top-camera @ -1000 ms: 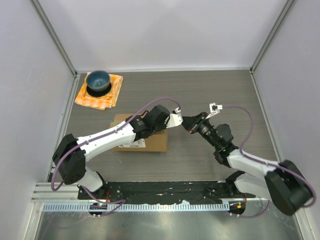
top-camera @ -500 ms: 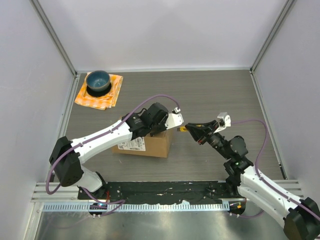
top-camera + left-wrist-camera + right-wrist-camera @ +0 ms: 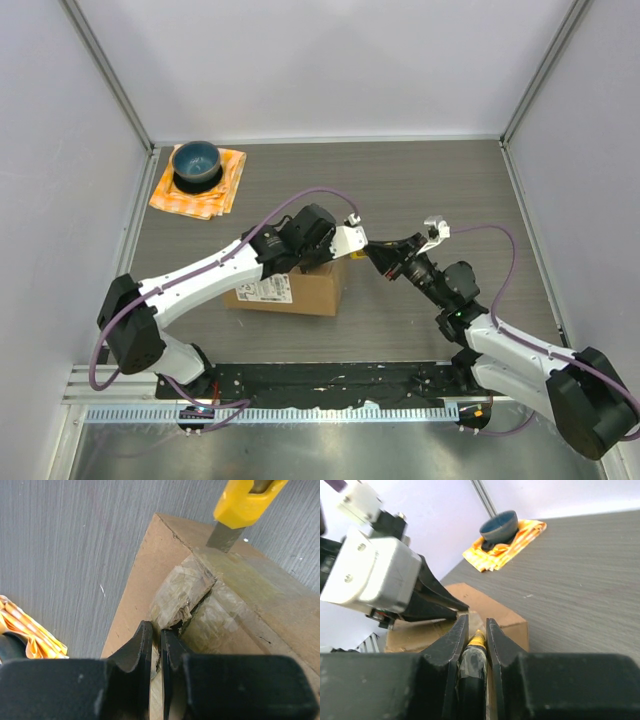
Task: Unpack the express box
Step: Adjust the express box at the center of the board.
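The express box, a brown carton with crinkled clear tape on its top seam, lies mid-table. My left gripper is over its right end. In the left wrist view that gripper is shut on a torn, crumpled bit of tape at the seam of the box. My right gripper meets it from the right, shut on a yellow utility knife. The knife has its blade tip on the taped seam at the box corner.
A blue bowl sits on a folded orange cloth at the far left corner, also in the right wrist view as the bowl on the cloth. Grey walls close the table's left, far and right sides.
The box has shifted slightly toward the near edge and turned under the left gripper. The right arm shifted and turned a little, keeping the knife near the box's right end.
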Tool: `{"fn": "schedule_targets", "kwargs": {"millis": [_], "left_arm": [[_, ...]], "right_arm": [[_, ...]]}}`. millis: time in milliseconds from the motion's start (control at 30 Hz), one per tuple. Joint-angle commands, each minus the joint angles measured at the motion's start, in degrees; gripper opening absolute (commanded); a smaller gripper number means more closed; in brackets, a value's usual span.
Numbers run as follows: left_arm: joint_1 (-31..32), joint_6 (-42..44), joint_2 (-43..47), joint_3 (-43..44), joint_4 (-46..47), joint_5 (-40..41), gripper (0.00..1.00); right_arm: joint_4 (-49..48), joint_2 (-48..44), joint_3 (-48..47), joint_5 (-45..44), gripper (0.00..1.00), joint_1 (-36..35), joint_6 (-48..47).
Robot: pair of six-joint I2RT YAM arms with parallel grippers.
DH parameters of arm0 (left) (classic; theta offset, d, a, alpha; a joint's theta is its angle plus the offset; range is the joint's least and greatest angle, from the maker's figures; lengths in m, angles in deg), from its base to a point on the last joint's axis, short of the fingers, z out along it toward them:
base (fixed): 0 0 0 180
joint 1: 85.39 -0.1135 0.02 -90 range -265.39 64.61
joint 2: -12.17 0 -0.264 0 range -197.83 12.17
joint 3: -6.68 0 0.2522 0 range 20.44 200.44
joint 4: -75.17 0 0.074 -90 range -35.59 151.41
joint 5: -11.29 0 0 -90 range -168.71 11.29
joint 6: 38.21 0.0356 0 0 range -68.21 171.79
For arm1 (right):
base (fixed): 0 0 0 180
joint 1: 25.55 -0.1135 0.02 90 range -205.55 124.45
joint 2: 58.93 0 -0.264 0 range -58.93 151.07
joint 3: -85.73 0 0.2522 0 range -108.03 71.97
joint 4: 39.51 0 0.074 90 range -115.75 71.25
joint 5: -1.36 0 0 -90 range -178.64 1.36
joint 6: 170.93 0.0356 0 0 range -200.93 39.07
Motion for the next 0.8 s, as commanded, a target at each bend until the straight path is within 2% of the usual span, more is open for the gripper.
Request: {"fn": "schedule_targets", "kwargs": {"millis": [0,100,133,233,300,500,600,633,767], "left_arm": [[0.3,-1.2,2.7,3.7,-3.4,-6.3,0.00],[0.3,-0.2,2.8,8.5,-8.0,-9.2,0.00],[0.3,2.3,3.1,12.3,-11.6,-14.1,0.00],[0.1,3.7,0.8,20.0,-19.1,-17.0,0.00],[0.0,6.4,1.3,20.9,-21.8,-21.1,0.00],[-0.2,12.8,8.7,17.4,-18.1,-33.0,0.00],[-0.2,21.5,16.4,5.9,-12.1,-38.3,0.00],[-0.2,25.2,19.8,3.8,-10.5,-39.4,0.00],[-0.1,29.6,22.7,-1.5,-8.4,-44.0,0.00]], "right_arm": [[-9.9,-2.4,0.6,3.0,0.01,-1.0,0.0],[-2.8,-8.4,-1.3,6.2,0.01,-1.4,-4.3],[4.2,-13.3,-3.3,8.6,0.01,-1.7,-7.6],[12.9,-19.7,-6.1,11.8,0.01,-1.9,-10.9],[19.0,-22.4,-8.5,13.4,0.01,-1.9,-12.4],[31.7,-29.9,-15.6,16.5,0.01,-2.0,-16.9],[38.2,-29.8,-22.1,19.5,0.01,-2.0,-20.6],[40.2,-29.1,-24.8,20.6,0.01,-2.0,-21.3],[45.0,-26.4,-30.3,26.5,0.01,-2.0,-25.2]]}}
